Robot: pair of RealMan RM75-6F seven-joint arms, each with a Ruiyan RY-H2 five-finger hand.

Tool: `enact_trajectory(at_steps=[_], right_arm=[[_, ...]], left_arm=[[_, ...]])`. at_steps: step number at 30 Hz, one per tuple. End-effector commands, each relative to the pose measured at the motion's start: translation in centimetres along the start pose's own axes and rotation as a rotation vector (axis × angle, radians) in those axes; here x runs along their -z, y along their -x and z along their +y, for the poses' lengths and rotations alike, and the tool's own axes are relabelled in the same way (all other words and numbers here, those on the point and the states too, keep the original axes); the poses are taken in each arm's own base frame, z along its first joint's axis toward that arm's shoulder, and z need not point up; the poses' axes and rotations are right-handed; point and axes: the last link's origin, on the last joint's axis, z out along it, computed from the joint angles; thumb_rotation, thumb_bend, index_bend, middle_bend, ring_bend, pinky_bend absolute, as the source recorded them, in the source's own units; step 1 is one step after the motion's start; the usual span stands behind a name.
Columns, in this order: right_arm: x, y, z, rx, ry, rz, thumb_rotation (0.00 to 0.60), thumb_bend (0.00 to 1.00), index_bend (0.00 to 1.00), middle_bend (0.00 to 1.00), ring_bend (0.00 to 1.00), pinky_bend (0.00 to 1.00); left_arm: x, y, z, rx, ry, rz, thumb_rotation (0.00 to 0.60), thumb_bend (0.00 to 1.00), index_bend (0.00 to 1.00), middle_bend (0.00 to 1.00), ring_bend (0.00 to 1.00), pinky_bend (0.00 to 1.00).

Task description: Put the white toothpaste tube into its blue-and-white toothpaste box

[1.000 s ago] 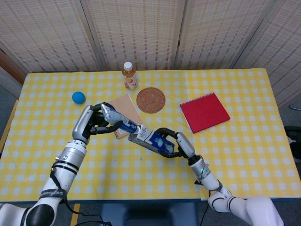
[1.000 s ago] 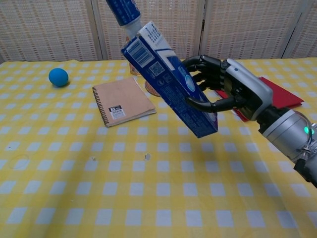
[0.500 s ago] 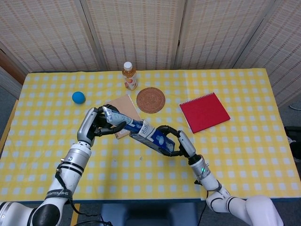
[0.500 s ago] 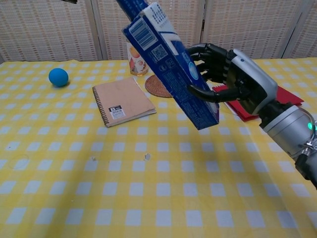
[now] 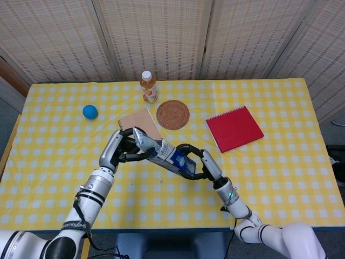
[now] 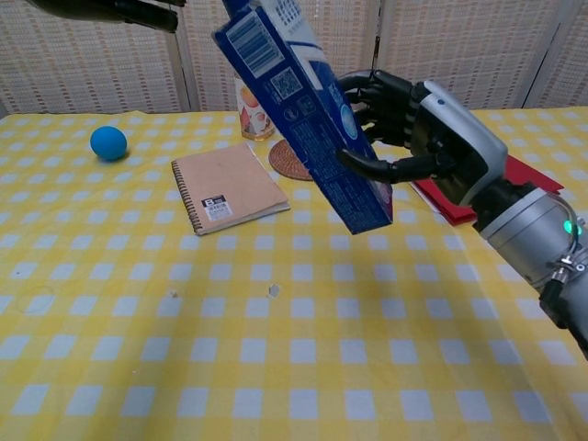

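My right hand grips the blue-and-white toothpaste box and holds it in the air, tilted, with its open end toward the left. In the chest view the box slants steeply, with the right hand wrapped around its lower half. My left hand holds the white toothpaste tube by its flat tail. Most of the tube is inside the box's open end; only the tail part shows. In the chest view, only the dark fingers of the left hand show at the top edge.
On the yellow checked table lie a brown spiral notebook, a round woven coaster, a red notebook and a blue ball. A small bottle stands at the back.
My left hand has moved right toward the box, and the tube has slid much further into its open end. The box has tipped steeper and shifted slightly left.
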Motion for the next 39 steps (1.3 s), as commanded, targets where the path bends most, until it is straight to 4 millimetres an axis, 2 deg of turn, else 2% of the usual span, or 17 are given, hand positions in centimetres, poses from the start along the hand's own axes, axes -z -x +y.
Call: enact_trajectory(at_steps=[1,3,5,7,8,10,11,14,18,26,31,32,33,35,36,37,39], right_arm=[[-0.2,0.3,-0.2,-0.015,-0.006,0.002,0.6,0.34,0.34,0.32,0.37,0.45],[-0.4,0.6,-0.3,-0.026,-0.01,0.0,0.6,0.34,0.34,0.32,0.37,0.45],[-0.4,0.8,-0.4,-0.029,-0.012,-0.005,0.6,0.34,0.34,0.32,0.37,0.45],[-0.4,0.9,-0.5,-0.028,-0.012,-0.008,0.6,0.34,0.34,0.32,0.37,0.45],[-0.3,0.9,-0.5,-0.027,-0.011,-0.008,0.6,0.34,0.34,0.32,0.37,0.45],[-0.3,0.8,-0.4,-0.028,-0.009,-0.004,0.6,0.34,0.34,0.32,0.37,0.45],[-0.3,0.8,-0.4,-0.031,-0.008,-0.002,0.6,0.34,0.34,0.32,0.37,0.45],[-0.2,0.7,-0.5,-0.031,-0.008,0.0,0.6,0.34,0.34,0.32,0.37,0.45],[-0.2,0.6,-0.6,-0.034,-0.011,0.005,0.6,0.34,0.34,0.32,0.37,0.45],[0.0,0.2,-0.8,-0.025,-0.019,0.006,0.6,0.34,0.34,0.32,0.37,0.45],[0.8,-1.1,-0.8,0.039,-0.012,-0.008,0.6,0.34,0.34,0.32,0.37,0.45],[1.0,-1.5,-0.8,0.05,-0.009,-0.008,0.6,0.34,0.34,0.32,0.37,0.45],[1.2,-1.8,-0.8,0.06,-0.007,-0.006,0.6,0.34,0.34,0.32,0.37,0.45],[1.8,-2.7,-0.9,0.083,0.003,-0.006,0.6,0.34,0.34,0.32,0.37,0.45],[2.1,-3.1,-0.9,0.095,0.008,-0.006,0.6,0.34,0.34,0.32,0.37,0.45],[2.4,-3.5,-0.9,0.108,0.013,-0.008,0.6,0.34,0.34,0.32,0.37,0.45],[3.1,-4.3,-0.9,0.137,0.036,-0.021,0.6,0.34,0.34,0.32,0.37,0.45]], left_arm=[[0.0,0.2,-0.2,-0.001,0.003,0.006,0.6,0.45,0.87,1.0,1.0,1.0],[0.1,0.4,-0.3,-0.005,0.011,0.01,0.6,0.45,0.85,1.0,1.0,1.0],[0.1,0.6,-0.1,-0.017,0.039,0.008,0.6,0.42,0.73,1.0,1.0,1.0],[0.2,0.7,-0.1,-0.05,0.065,0.0,0.6,0.28,0.39,1.0,1.0,1.0],[-0.7,0.8,1.9,-0.063,0.064,-0.016,0.6,0.24,0.28,1.0,1.0,1.0],[0.0,0.5,0.0,-0.069,0.011,-0.038,0.6,0.17,0.05,1.0,1.0,1.0],[0.2,0.6,-0.3,-0.065,0.035,-0.049,0.6,0.17,0.02,1.0,1.0,1.0],[0.5,0.3,-0.5,-0.062,0.081,-0.048,0.588,0.15,0.0,1.0,1.0,1.0],[0.7,0.3,-0.8,-0.068,0.089,-0.065,0.496,0.13,0.0,1.0,1.0,1.0],[0.8,-0.5,-0.6,-0.083,0.126,-0.034,0.525,0.13,0.0,1.0,1.0,1.0],[1.5,-2.8,-0.6,-0.265,0.185,0.081,0.543,0.14,0.0,1.0,0.99,1.0],[1.7,-3.4,-0.6,-0.324,0.194,0.111,0.553,0.14,0.0,0.98,0.96,0.99],[1.9,-3.9,-0.7,-0.391,0.201,0.138,0.567,0.14,0.03,0.91,0.89,0.95],[2.2,-5.6,-1.3,-0.565,0.219,0.212,0.574,0.14,0.11,0.68,0.68,0.78],[2.3,-6.3,-1.7,-0.639,0.225,0.24,0.574,0.14,0.15,0.5,0.51,0.63],[2.4,-7.0,-2.1,-0.71,0.229,0.263,0.575,0.14,0.16,0.39,0.39,0.51],[2.9,-8.4,-3.1,-0.862,0.216,0.287,0.582,0.14,0.16,0.28,0.24,0.34]])
